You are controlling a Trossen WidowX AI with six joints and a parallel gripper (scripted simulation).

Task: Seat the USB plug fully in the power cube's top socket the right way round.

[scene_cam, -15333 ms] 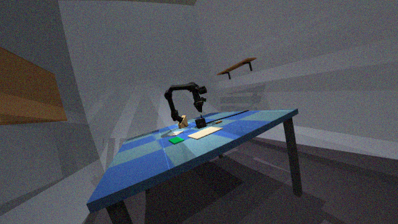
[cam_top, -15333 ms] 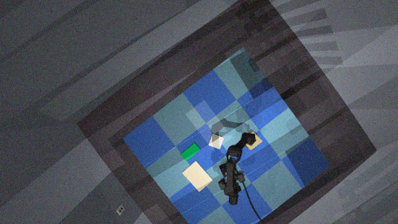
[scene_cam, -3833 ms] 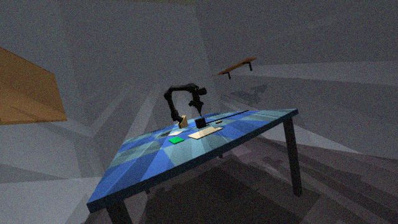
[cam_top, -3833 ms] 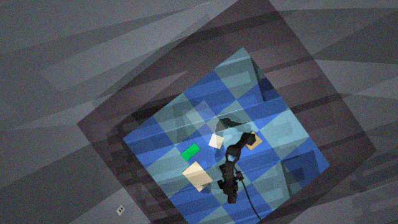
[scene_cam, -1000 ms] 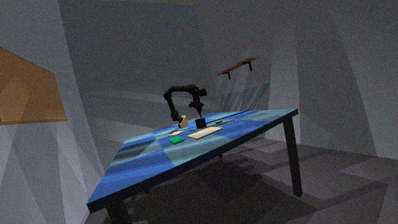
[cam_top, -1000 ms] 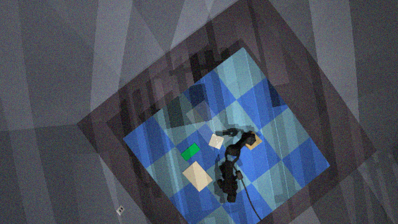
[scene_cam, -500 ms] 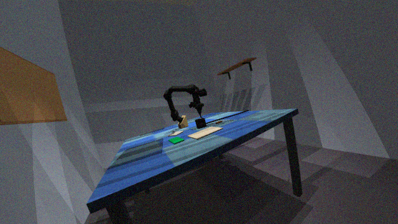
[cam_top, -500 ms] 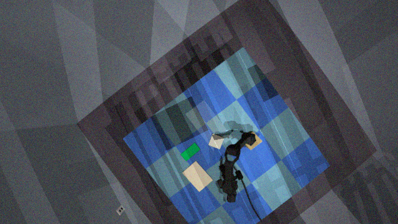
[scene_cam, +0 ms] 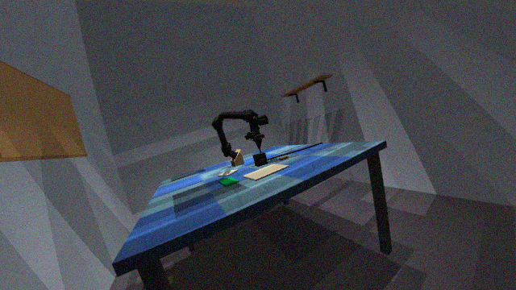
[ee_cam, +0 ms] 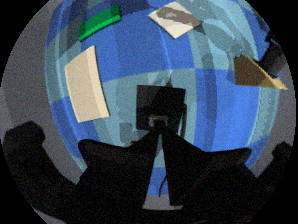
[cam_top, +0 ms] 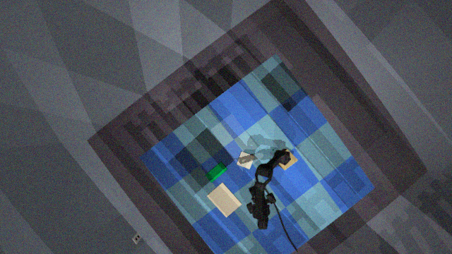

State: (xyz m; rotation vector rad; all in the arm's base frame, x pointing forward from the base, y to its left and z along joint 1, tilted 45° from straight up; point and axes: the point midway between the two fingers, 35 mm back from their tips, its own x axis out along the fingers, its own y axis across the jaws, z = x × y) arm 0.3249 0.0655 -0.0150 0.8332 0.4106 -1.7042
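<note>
The black power cube (scene_cam: 260, 159) (ee_cam: 146, 98) stands on the table directly under my gripper. My gripper (scene_cam: 260, 151) (ee_cam: 160, 129) points down at the cube's top, its fingers nearly together and shut on the USB plug. Of the plug, only a small greyish edge (ee_cam: 158, 120) shows just beyond the fingertips in the wrist view, over the near part of the cube's top. The fingers hide the rest of it. How deep it sits in the socket and which way round it is cannot be told in this dim light. In the top view the arm covers the cube.
A beige board (cam_top: 224, 200) (scene_cam: 266, 171) (ee_cam: 86, 86) and a green block (cam_top: 216, 171) (scene_cam: 228, 182) (ee_cam: 100, 24) lie to one side. A whitish card (cam_top: 245, 164) (scene_cam: 226, 173) (ee_cam: 174, 27) and a tan wedge (cam_top: 291, 161) (scene_cam: 239, 158) (ee_cam: 250, 75) are near the arm's base. A black cable (cam_top: 283, 219) crosses the table.
</note>
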